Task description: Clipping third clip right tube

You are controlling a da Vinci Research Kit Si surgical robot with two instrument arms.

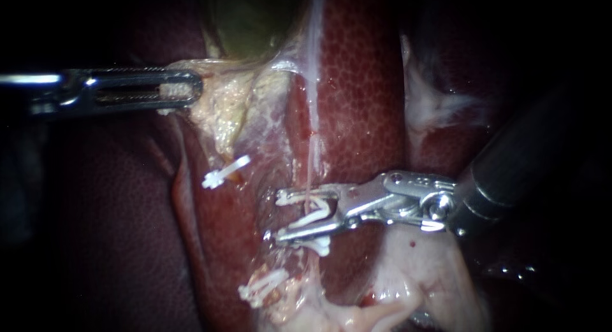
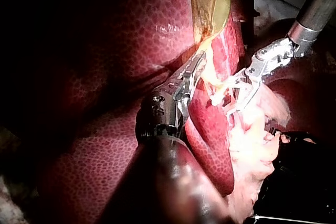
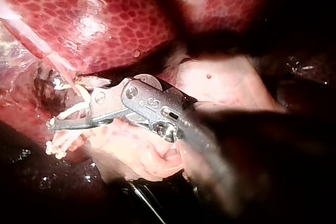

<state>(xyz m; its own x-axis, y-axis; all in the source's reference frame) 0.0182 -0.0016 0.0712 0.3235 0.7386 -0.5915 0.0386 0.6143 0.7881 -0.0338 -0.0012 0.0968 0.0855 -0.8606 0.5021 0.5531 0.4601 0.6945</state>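
Observation:
My right instrument (image 1: pixel 280 216) comes in from the right, its jaws standing apart around a white clip (image 1: pixel 313 212) held between them. The clip straddles the thin pale right tube (image 1: pixel 310 163), which runs down over the liver (image 1: pixel 363 102). Another white clip (image 1: pixel 320 245) sits on the tube just below the lower jaw. Further white clips lie at the left (image 1: pixel 224 171) and lower down (image 1: pixel 261 286). My left instrument (image 1: pixel 189 90) is shut on pale tissue under the greenish gallbladder (image 1: pixel 255 20). In the right wrist view the right instrument (image 3: pixel 65 109) meets the tube (image 3: pixel 63 65).
Pale fatty tissue (image 1: pixel 421 281) lies under the right instrument's shaft. Dark liver surface (image 1: pixel 115 230) fills the left side. In the left wrist view the left instrument (image 2: pixel 193 73) holds tissue beside the right instrument (image 2: pixel 237 94).

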